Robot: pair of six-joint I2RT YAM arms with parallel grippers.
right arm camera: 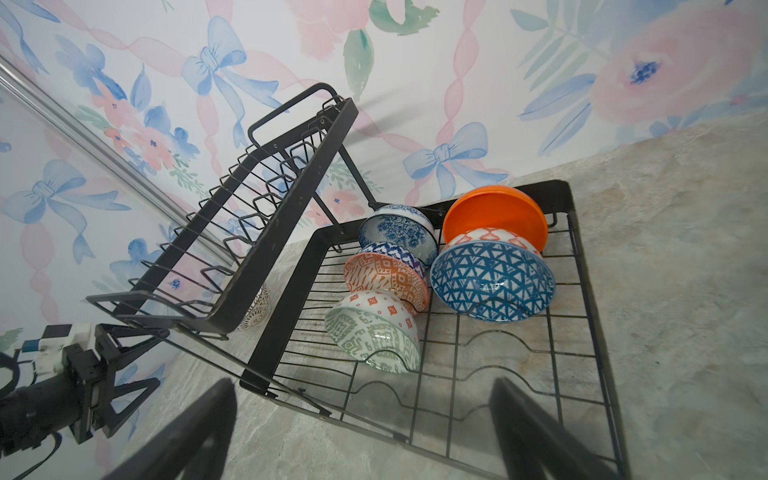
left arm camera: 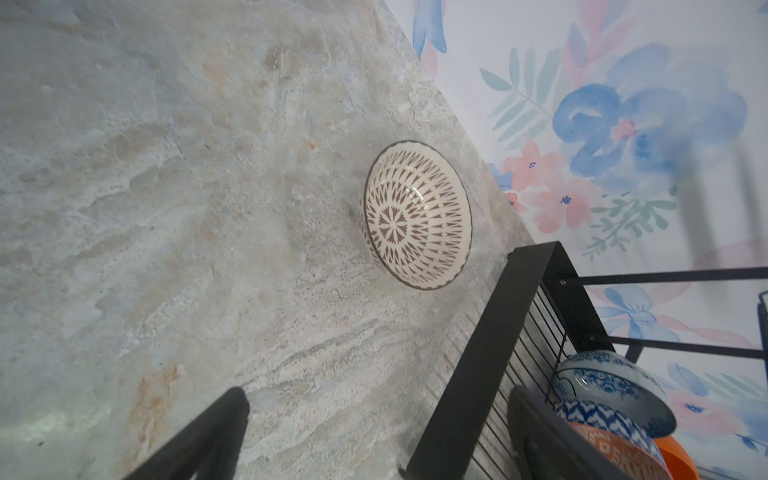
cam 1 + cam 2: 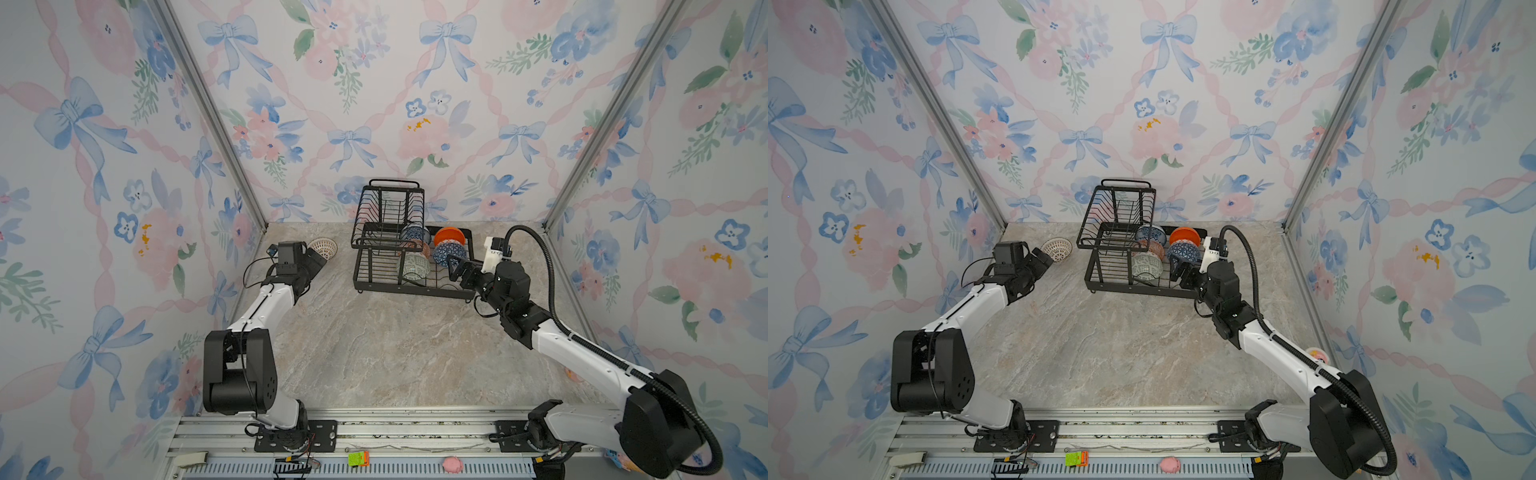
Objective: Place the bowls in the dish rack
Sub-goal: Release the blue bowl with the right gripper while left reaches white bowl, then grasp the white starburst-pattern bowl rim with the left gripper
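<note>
In both top views we see the dish rack [image 3: 411,291] in the centre of the frame, on the marble bench [image 3: 374,353] and close to the flowered back wall [image 3: 374,124]. Five of the bowls stand on edge in its lower tray [image 1: 519,374]. The blue-and-white bowl [image 1: 397,230], the red-orange patterned bowl [image 1: 384,276] and the grey-green bowl [image 1: 374,332] make one row, each one against the next. Beside this row the plain orange bowl [image 1: 492,212] stands behind the dark blue geometric bowl [image 1: 492,280]. The white lattice bowl [image 3: 323,248] is outside the rack, on the bench to the left of centre and near the back wall. The left tool [image 3: 320,259] is just below and left of this bowl with its fingers spread and nothing between them. In the left wrist view, bare bench lies between the fingers and the bowl. The right tool [image 3: 454,268] is at the right front side of the rack, also spread wide and empty, with the dark blue geometric bowl just ahead of it.
</note>
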